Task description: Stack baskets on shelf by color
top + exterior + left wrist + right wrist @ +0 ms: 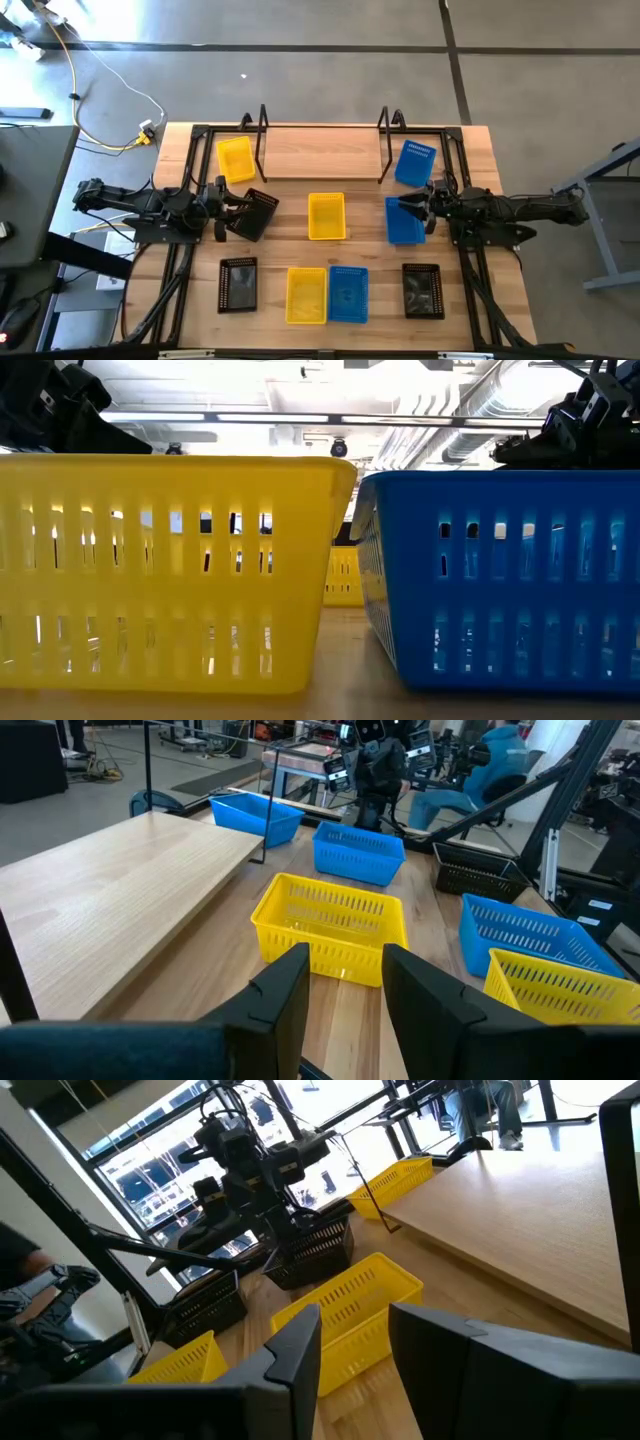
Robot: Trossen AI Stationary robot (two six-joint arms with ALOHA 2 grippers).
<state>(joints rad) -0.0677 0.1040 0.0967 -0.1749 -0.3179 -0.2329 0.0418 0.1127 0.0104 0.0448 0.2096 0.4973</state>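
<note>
Fingers: left gripper (343, 995) and right gripper (353, 1348) both stand parted with nothing between the pads.
Left arm: beside a tilted black basket (254, 212).
Right arm: at a blue basket (404, 220).
Shelf (322, 152): bare plank between wire brackets; no basket on it.
Baskets: spread over the table (380, 300), one yellow basket (326, 216) at centre.
Handling: likely light, thin perforated plastic, slightly springy and smooth.
Hold: pinch one rim wall, near its middle.
</note>
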